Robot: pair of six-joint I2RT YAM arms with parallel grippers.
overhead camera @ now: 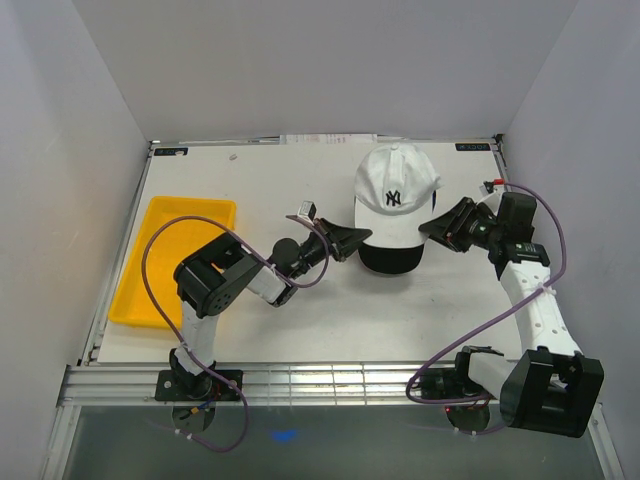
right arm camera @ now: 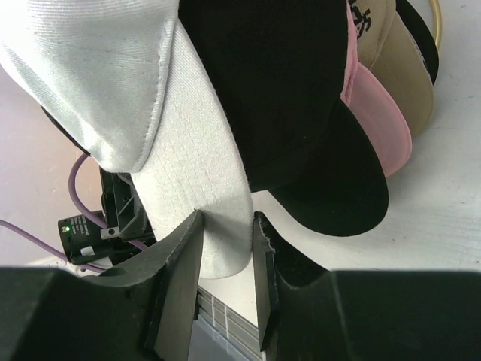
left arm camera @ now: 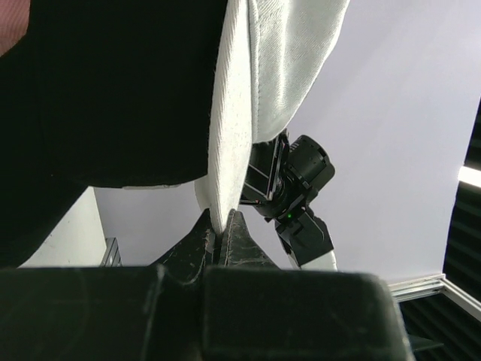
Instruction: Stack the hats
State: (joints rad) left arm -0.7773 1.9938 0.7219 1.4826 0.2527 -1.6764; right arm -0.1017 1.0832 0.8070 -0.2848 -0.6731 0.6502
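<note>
A white hat (overhead camera: 396,190) with a dark logo tops a stack of hats; a black brim (overhead camera: 390,262) juts out under it. My left gripper (overhead camera: 366,238) is shut on the left edge of the white brim (left arm camera: 229,135), pinched thin between its fingertips (left arm camera: 223,219). From the right, my right gripper (overhead camera: 424,228) clamps the curved white brim (right arm camera: 203,165), with a finger touching each side (right arm camera: 224,226). Under the white hat show a black hat (right arm camera: 285,98), a pink hat (right arm camera: 379,113) and a tan hat (right arm camera: 398,60).
A shallow yellow tray (overhead camera: 170,260) lies at the table's left. A gold wire ring (right arm camera: 436,22) curves behind the tan hat. White walls close in the table on the left, back and right. Purple cables loop from both arms.
</note>
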